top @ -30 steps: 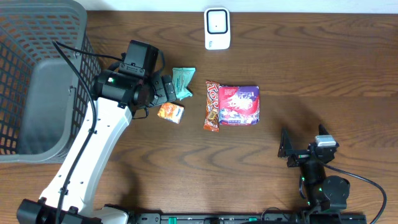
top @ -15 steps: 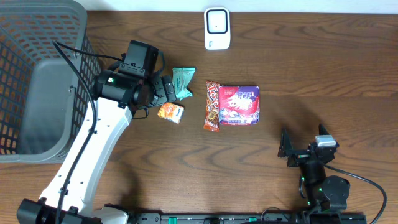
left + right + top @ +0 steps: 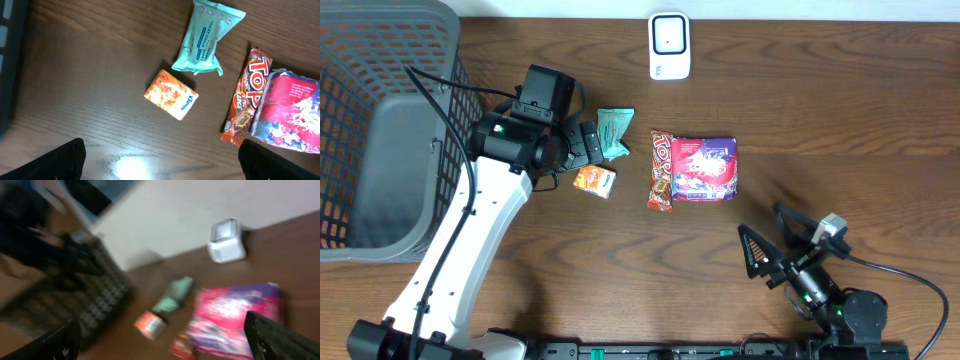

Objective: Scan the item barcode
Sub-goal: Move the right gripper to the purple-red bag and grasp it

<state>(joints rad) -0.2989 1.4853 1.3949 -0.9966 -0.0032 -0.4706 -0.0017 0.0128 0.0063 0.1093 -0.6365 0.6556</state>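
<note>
A white scanner [image 3: 669, 45] stands at the table's far edge. Below it lie a teal tissue pack [image 3: 613, 130], a small orange pack [image 3: 594, 181], a red Top bar [image 3: 662, 170] and a pink-purple bag [image 3: 704, 169]. My left gripper [image 3: 590, 143] hovers open over the teal and orange packs; in the left wrist view the left gripper [image 3: 162, 167] has only bare wood between its fingers, with the orange pack [image 3: 171, 95] just ahead. My right gripper [image 3: 772, 240] stands open and empty at the near right, pointing towards the items; the right wrist view of the right gripper [image 3: 165, 345] is blurred.
A large grey mesh basket [image 3: 380, 120] fills the left side of the table. The left arm's white link [image 3: 470, 240] slants across the near left. Bare wood lies between the bag and my right gripper.
The right arm has swung and tilted, so its gripper now points left towards the items, further left than before. The left arm and all items have stayed put.
</note>
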